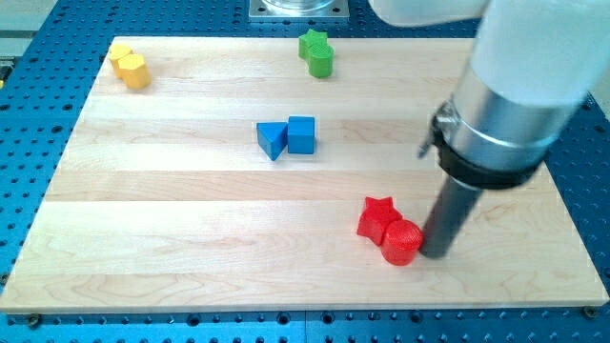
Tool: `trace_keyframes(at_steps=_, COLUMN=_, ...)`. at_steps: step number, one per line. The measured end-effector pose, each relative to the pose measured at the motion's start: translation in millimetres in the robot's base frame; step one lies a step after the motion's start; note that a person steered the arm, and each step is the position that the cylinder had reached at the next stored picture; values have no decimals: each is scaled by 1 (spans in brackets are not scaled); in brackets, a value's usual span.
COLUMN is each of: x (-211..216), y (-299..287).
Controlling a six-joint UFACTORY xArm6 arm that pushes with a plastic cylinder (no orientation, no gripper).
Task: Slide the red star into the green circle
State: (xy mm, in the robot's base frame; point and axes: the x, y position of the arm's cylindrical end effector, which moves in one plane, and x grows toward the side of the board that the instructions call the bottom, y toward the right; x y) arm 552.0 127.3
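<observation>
Since I have no fingers, my tip [437, 253] must shove the light, stiff red star [377, 218], just left beyond the red cylinder [402, 242], on a flat side.

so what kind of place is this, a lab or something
Probably a robotics lab bench: a wooden board lies on a blue perforated table, with small coloured blocks like the red star on it, and my tip beside the red circle.

Bright, even overhead light; sharp board, blurred arm

The wooden board [191, 200] is evenly lit with soft, short shadows under the blocks; the white arm housing [534, 48] looms near the lens, overexposed and out of focus.
</observation>
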Motion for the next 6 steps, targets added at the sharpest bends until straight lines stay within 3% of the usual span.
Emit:
trace_keyframes(at_steps=1, x=14, y=-9)
trace_keyframes(at_steps=2, x=48, y=22)
trace_keyframes(at_steps=4, x=48, y=-56)
trace_keyframes(at_steps=5, x=19, y=-72)
trace_keyframes(at_steps=6, x=-56, y=-47)
